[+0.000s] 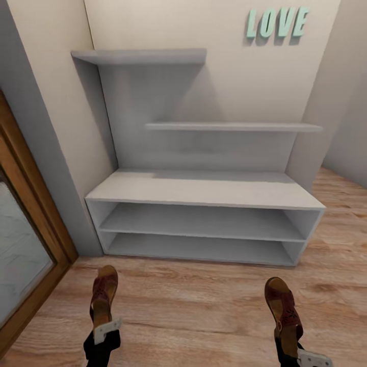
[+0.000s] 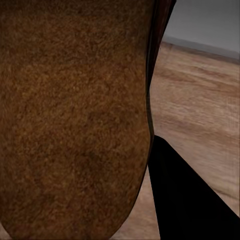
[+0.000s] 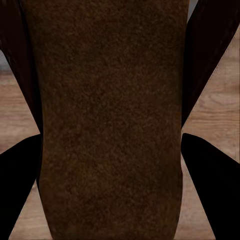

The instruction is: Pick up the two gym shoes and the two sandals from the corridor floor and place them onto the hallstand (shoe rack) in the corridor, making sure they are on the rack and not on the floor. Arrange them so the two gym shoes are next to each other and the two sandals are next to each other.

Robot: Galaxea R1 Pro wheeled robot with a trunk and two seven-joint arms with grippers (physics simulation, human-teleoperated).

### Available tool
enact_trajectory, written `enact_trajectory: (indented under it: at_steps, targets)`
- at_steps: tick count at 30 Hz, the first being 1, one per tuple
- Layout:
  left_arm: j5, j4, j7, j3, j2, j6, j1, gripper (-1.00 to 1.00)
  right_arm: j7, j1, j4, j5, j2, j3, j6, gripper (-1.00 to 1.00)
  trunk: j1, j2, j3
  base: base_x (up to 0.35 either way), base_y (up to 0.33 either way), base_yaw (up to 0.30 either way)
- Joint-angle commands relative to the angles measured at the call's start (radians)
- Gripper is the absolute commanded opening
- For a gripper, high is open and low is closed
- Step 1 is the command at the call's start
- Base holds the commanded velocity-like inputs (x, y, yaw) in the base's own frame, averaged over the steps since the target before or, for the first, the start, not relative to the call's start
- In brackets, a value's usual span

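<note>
at the lower edge of the head view, the left gripper (image 1: 105, 326) is clamping the heel end of one brown sandal (image 1: 103, 295), and the right gripper (image 1: 294, 351) is pinching the other sandal (image 1: 283, 306) the same way, toes pointing toward the hallstand (image 1: 204, 191). both are hanging above the corridor floor (image 1: 204, 306), well apart from each other. the rack is sitting bare ahead. held only by their ends, the sandals could swing or slip during the reach, landing apart or back on the planks.

Both hands cut off by the frame edge, fingers hidden behind the 2 sandals (image 1: 103, 298)
</note>
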Motion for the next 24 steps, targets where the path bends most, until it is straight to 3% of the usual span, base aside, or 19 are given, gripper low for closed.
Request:
enact_trajectory:
  at_steps: [1,8,11,12,13,17,20,24]
  targets:
    - [0.002,0.000,-0.002,0.002,-0.001,-0.003,-0.001,-1.00,0.007,-0.001,0.000,0.007,0.001,-0.009,-0.003,-1.00,0.000,0.000,-0.001,0.195,0.127,0.001]
    - [0.002,-0.002,-0.002,0.002,0.001,-0.002,-0.001,-1.00,0.007,-0.001,-0.001,0.006,0.003,-0.009,-0.003,-1.00,0.000,0.000,-0.001,0.064,0.030,0.000]
    - [-0.007,0.001,-0.006,-0.006,-0.005,0.023,-0.010,-1.00,-0.017,-0.001,-0.005,0.004,-0.006,-0.030,-0.002,-1.00,0.000,0.000,-0.001,0.005,0.002,0.000]
    - [-0.010,0.002,-0.006,-0.008,-0.005,0.058,-0.013,-1.00,-0.031,-0.001,-0.007,-0.002,-0.014,-0.070,-0.001,-1.00,0.000,0.000,-0.001,0.002,0.001,0.000]
    - [-0.016,-0.012,-0.008,-0.010,-0.004,0.199,-0.044,-1.00,-0.040,-0.001,-0.012,-0.019,-0.069,-0.238,0.001,-1.00,0.000,0.000,-0.001,0.000,0.000,0.000]
    - [-0.019,-0.012,-0.013,-0.011,-0.005,0.310,-0.124,-1.00,-0.033,-0.001,-0.033,-0.026,-0.139,-0.352,0.016,-1.00,0.000,0.000,-0.001,0.000,0.000,0.000]
    - [-0.021,-0.009,-0.014,-0.015,-0.009,0.358,-0.175,-1.00,-0.031,-0.001,-0.050,-0.039,-0.177,-0.401,0.052,-1.00,0.000,0.000,-0.001,0.000,0.000,0.000]
    - [-0.040,-0.008,-0.012,-0.048,-0.011,0.433,-0.252,-1.00,-0.029,-0.001,-0.071,-0.075,-0.228,-0.473,0.145,-1.00,0.000,0.000,-0.001,0.000,0.000,0.000]
